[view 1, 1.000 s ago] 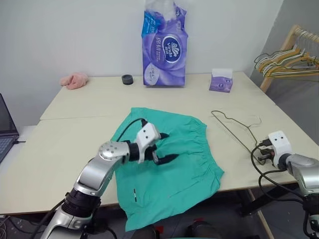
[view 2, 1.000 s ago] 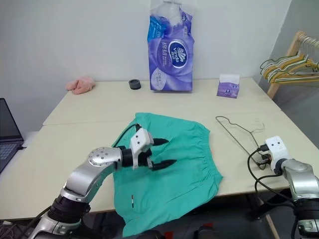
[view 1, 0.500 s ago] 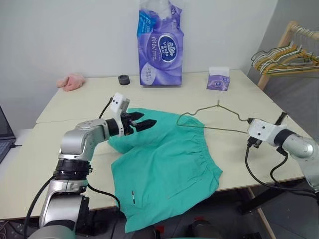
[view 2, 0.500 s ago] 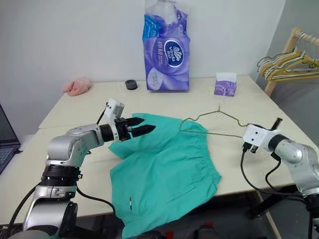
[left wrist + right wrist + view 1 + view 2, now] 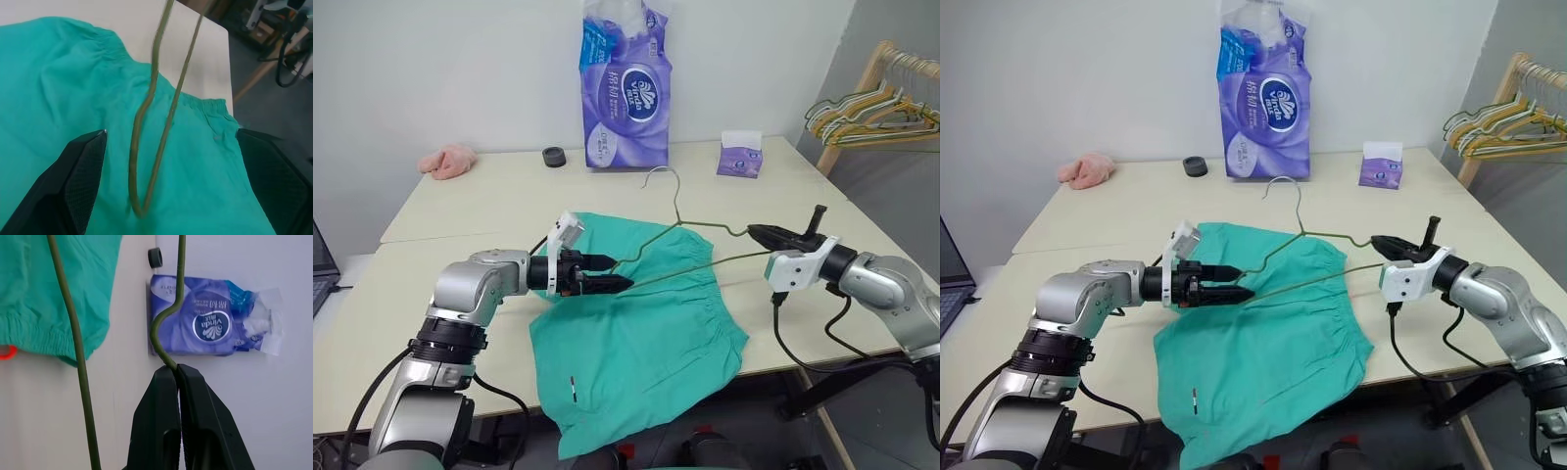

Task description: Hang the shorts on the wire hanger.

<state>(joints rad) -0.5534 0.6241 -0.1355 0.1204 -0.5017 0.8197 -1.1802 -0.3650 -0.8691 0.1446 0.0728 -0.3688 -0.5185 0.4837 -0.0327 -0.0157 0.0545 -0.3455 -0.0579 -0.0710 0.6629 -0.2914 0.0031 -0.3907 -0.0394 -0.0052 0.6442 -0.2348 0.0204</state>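
Over on our far left a pink cloth (image 5: pixel 445 161) lies at the back of the table (image 5: pixel 460 211), with a small black ring (image 5: pixel 553 156) a little further along. Our left gripper (image 5: pixel 613 283) hovers above the left part of the shorts (image 5: pixel 636 343), fingers spread wide and grasping nothing. In the left wrist view the rounded corner of the hanger (image 5: pixel 146 147) sits between those two open fingers (image 5: pixel 73 186), touching neither.

The shorts lie flat in the middle of the table, their lower edge spilling over the front rim, a small dark tag (image 5: pixel 575 386) near that edge. Behind them a purple tissue pack (image 5: pixel 625 88) stands upright against the wall.

The hanger (image 5: pixel 677 235) is up off the table, held out above the shorts, hook pointing up and away from us. Further right a small purple box (image 5: pixel 740 157) sits near the back edge.

Our right gripper (image 5: pixel 766 233) is clamped tight on the hanger's wire; the right wrist view shows the fingers (image 5: pixel 168 421) pressed together on it.

At far right, coloured hangers (image 5: pixel 867 113) hang on a wooden rack (image 5: pixel 847 108).
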